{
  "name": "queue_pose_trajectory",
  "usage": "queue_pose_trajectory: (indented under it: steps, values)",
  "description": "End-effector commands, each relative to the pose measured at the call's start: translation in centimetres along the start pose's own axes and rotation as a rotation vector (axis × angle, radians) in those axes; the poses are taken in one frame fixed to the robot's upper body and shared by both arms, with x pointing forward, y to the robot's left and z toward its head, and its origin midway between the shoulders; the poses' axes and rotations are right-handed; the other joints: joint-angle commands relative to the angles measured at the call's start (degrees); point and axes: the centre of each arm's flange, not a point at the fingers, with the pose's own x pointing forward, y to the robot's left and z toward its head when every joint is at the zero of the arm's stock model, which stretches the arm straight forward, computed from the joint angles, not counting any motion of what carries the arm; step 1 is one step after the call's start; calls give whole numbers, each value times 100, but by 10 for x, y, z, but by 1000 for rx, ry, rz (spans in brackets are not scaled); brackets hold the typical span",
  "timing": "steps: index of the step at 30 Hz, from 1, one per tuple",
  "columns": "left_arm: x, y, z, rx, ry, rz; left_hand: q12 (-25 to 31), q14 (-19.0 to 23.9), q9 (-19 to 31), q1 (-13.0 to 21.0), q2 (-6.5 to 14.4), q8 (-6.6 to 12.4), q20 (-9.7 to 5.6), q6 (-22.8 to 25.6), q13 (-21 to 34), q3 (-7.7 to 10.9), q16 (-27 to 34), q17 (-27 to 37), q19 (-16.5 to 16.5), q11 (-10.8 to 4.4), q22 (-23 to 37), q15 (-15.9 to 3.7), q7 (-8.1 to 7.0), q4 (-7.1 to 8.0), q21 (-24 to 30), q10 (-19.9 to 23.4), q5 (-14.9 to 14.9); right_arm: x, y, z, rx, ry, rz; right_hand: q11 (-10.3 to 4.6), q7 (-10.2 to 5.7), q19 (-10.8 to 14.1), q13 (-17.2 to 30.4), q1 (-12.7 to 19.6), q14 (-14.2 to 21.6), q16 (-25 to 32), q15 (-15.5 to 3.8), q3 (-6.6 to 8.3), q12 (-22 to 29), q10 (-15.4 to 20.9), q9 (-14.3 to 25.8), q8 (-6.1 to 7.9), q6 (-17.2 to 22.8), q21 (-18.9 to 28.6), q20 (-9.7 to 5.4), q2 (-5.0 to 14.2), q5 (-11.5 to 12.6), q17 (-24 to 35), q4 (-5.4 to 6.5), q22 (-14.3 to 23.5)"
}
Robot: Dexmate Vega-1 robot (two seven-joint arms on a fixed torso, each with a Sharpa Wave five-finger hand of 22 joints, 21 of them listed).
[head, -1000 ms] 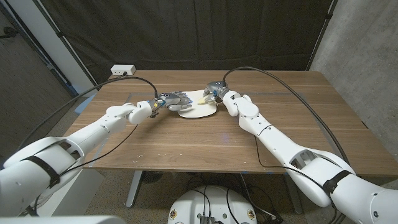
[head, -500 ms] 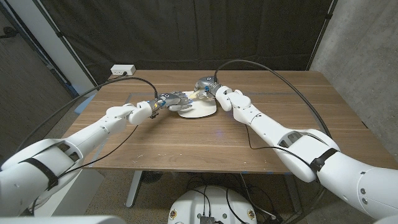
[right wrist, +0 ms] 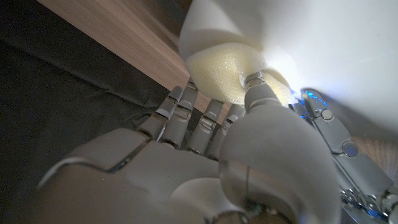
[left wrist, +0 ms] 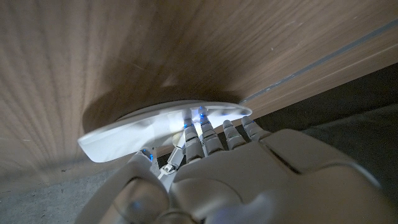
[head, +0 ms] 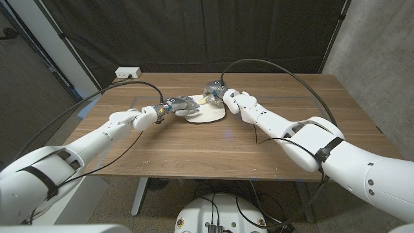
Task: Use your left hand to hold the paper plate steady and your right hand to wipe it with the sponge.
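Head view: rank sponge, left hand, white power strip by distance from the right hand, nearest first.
1. Sponge: held in the right hand itself, over the paper plate's far edge.
2. Left hand: just across the plate, on its left rim.
3. White power strip: farthest, at the table's back-left corner.

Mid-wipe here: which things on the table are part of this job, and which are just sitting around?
Part of the job:
paper plate, held at its rim by the left robot hand
sponge, pale yellow, gripped in the right robot hand and pressed on the plate

Just lying about:
white box at the table's far left corner
cables from the arms
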Motion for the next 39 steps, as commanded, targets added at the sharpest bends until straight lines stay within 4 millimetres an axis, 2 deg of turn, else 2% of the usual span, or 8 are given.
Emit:
queue_pose_trajectory:
  steps: [1, 9, 14, 20, 29, 35, 39]
  values:
    - [-2, 2, 1, -1, -6, 9, 15, -35, 29, -21, 2, 13, -39, 171, 27, -31, 5, 1, -3, 4, -1, -467, 117, 1, -12, 9, 44, -29, 11, -21, -8, 96, 50, 4, 120, -23, 30, 8, 7, -14, -916, 4, -4, -9, 15, 31, 443, 37, -17, 46, 28, 18, 6, 10]
    - [-2, 2, 2, 0, -11, 11, 12, -38, 29, -21, 2, 7, -42, 164, 27, -36, 4, 1, -2, 6, -1, -467, 108, 0, -14, 2, 47, -58, 12, -35, -14, 178, 70, 4, 120, -21, 38, 20, 3, -29, -928, 4, -11, -6, 16, 24, 464, 42, -15, 46, 29, 24, 1, 9]
    - [-2, 1, 2, 3, -9, 8, 13, -39, 30, -21, 2, 6, -44, 165, 27, -39, 4, 1, -2, 5, -1, -470, 124, -1, -15, 3, 49, -61, 12, -42, -1, 210, 53, 4, 122, -31, 44, 19, 16, -30, -922, -3, -18, -6, 17, 15, 477, 41, -21, 48, 29, 36, 4, 8]
    - [-2, 2, 2, 8, -6, 11, 5, -49, 30, -20, 2, -3, -54, 147, 27, -42, 0, 1, -6, -4, -1, -473, 117, -2, -18, -17, 51, -56, 9, -35, 39, 175, 5, 11, 152, -18, 51, 60, 43, -17, -930, 3, -14, 31, 18, 42, 592, 51, -35, 67, 31, 64, -12, 8]
    - [-3, 4, 3, 15, -3, 11, 7, -59, 31, -20, 5, -18, -61, 114, 27, -46, -2, 1, -6, -12, 0, -475, 102, -1, -20, -15, 54, -59, -19, -37, 66, 189, -135, 8, 146, 1, 50, 82, 61, -25, -921, 8, -22, 58, 22, 69, 717, 65, -35, 80, 31, 81, -14, 7]
    - [-2, 5, 4, 14, -7, 14, 8, -57, 32, -20, 8, -18, -61, 114, 27, -48, 0, 1, -7, -4, 0, -472, 101, -1, -21, -13, 56, -67, -37, -50, 68, 252, -215, 7, 145, 12, 51, 84, 62, -36, -925, 11, -27, 64, 22, 62, 725, 72, -39, 83, 31, 82, -11, 6]
    - [-2, 5, 5, 16, -8, 17, 8, -57, 32, -19, 11, -18, -65, 115, 27, -49, 0, 1, -8, -12, 0, -478, 103, -2, -22, -15, 58, -78, -41, -63, 98, 310, -242, 7, 146, 23, 54, 80, 65, -42, -929, 9, -29, 73, 22, 55, 731, 78, -43, 85, 29, 86, -4, 6]
